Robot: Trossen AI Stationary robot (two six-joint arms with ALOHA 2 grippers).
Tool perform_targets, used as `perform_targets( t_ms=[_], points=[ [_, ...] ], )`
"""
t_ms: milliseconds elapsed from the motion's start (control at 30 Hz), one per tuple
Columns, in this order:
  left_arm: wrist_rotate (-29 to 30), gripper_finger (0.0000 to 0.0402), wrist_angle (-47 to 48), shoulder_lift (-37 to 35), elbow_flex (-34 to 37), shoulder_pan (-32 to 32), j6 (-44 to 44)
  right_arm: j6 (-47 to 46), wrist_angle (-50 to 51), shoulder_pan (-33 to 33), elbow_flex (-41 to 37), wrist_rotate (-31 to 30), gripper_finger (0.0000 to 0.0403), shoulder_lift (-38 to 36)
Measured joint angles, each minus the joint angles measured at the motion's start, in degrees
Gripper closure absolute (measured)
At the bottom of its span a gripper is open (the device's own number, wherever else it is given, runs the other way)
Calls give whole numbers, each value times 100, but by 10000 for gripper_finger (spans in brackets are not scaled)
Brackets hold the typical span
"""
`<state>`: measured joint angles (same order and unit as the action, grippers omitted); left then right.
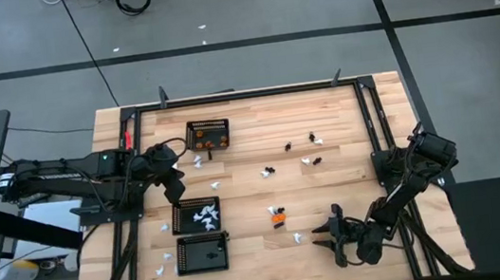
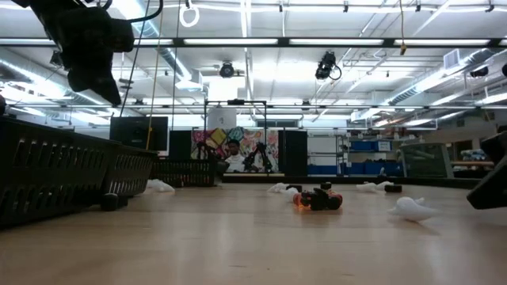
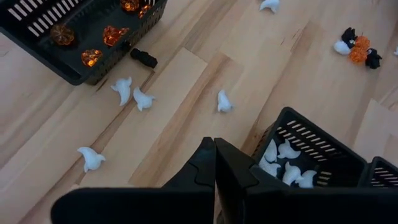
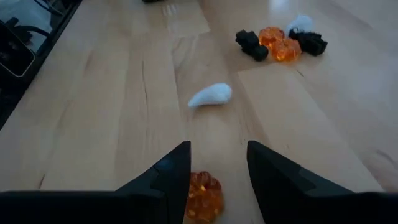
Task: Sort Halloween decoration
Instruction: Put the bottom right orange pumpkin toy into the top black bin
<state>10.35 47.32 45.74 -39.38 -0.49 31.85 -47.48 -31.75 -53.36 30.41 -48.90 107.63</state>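
Low at lower centre frame: right gripper [image 4: 217,171], jaws parted, nothing held, straddling orange pumpkin [image 4: 203,194] (light, hard, likely slippery). Best pinched across rounded sides. Left gripper [image 3: 215,163], closed and empty, above white-ghost basket [image 3: 348,163].

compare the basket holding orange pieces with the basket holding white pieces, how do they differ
The basket with orange pieces sits toward the far side of the table; the basket with white pieces sits nearer the front, right against a third basket. The first holds rounded orange pieces, the second white pieces. The left gripper, fingers shut, is between them, closer to the white one. Both are black, rectangular and mesh-walled.
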Motion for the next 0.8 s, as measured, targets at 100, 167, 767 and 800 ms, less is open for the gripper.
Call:
perform_targets(
  t_ms=[100,167,767,800],
  points=[
    [3,393,36,0,0,0,-101,123,45,0,0,34,241,0],
    [24,393,33,0,0,0,-149,118,155,0,0,-98,241,0],
    [30,393,32,0,0,0,-117,-61,-10,46,-2,-430,241,-31],
    [32,393,32,0,0,0,-116,-49,10,46,-2,-455,241,-31]
  ],
)
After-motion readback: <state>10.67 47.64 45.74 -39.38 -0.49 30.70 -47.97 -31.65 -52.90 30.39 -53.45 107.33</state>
